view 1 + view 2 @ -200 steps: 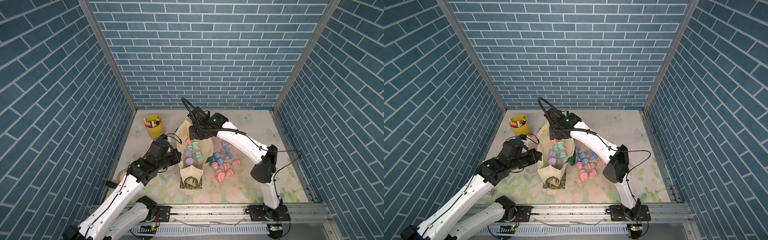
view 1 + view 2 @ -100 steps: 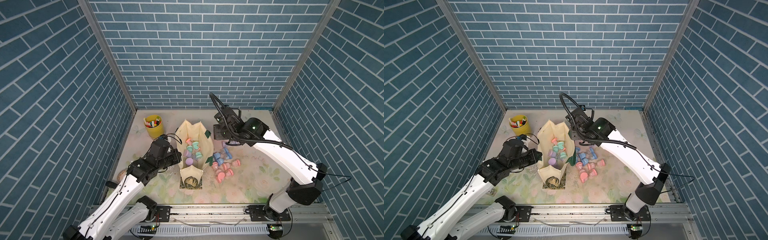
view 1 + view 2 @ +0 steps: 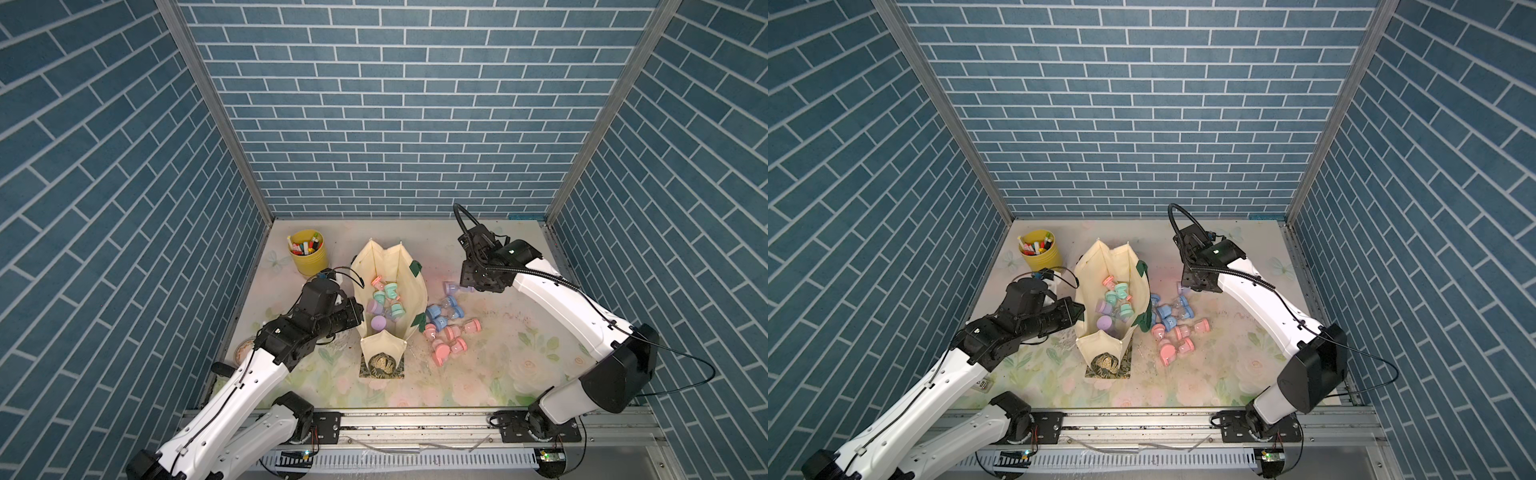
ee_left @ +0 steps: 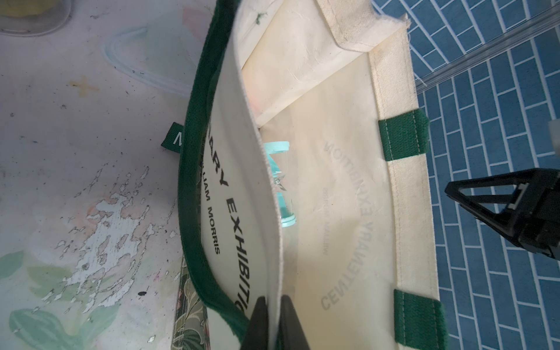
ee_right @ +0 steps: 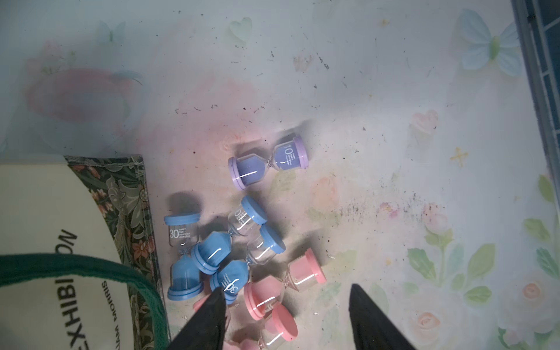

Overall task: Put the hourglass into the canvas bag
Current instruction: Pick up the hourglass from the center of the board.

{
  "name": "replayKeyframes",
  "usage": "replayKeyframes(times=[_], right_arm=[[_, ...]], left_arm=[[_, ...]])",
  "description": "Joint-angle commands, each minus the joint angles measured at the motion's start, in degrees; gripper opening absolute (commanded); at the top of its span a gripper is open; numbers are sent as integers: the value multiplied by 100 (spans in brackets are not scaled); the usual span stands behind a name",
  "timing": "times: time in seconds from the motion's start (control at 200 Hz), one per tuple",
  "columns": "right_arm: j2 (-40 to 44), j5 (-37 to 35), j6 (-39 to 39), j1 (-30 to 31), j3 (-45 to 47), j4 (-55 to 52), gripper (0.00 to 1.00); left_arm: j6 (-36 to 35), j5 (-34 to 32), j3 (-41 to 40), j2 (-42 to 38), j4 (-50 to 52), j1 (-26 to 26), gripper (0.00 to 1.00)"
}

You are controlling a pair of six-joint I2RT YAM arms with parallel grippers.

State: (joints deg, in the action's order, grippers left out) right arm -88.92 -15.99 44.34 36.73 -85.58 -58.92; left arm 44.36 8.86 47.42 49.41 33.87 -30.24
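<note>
Right wrist view: we count one purple hourglass (image 5: 268, 162) and three blue hourglasses (image 5: 212, 248) on the counter (image 5: 378, 91) beside the canvas bag (image 5: 39, 206), with pink hourglasses (image 5: 263, 295) partly hidden. Our right jaws hang open and empty above them; our left jaws are clamped on the bag's rim.

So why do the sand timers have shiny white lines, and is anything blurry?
Right wrist view: glare streaks the glass of the blue hourglasses and pink hourglasses; the mat behind looks foggy. Left wrist view: the left tool is a dark blur, pinching the canvas bag. Both top views: sharp, walls splayed.
</note>
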Motion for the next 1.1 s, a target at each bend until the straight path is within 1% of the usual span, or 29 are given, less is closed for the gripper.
replayKeyframes(times=[0.0, 0.39, 0.47, 0.746, 1.096], right_arm=[[-455, 278, 437, -110, -73, 190, 64], [-2020, 282, 979, -395, -999, 169, 62], [-2239, 469, 1126, -519, -1066, 200, 62], [-2641, 517, 1328, -605, -1436, 101, 62], [-3039, 685, 1584, -599, -1566, 100, 60]], left_arm=[[-50, -25, -72, 28, -67, 18, 0], [-59, 36, -108, 56, -146, 18, 0], [-80, 37, -102, 91, -152, 20, 0], [-103, 64, -107, 142, -195, 18, 0], [-119, 93, -104, 137, -162, 20, 0]])
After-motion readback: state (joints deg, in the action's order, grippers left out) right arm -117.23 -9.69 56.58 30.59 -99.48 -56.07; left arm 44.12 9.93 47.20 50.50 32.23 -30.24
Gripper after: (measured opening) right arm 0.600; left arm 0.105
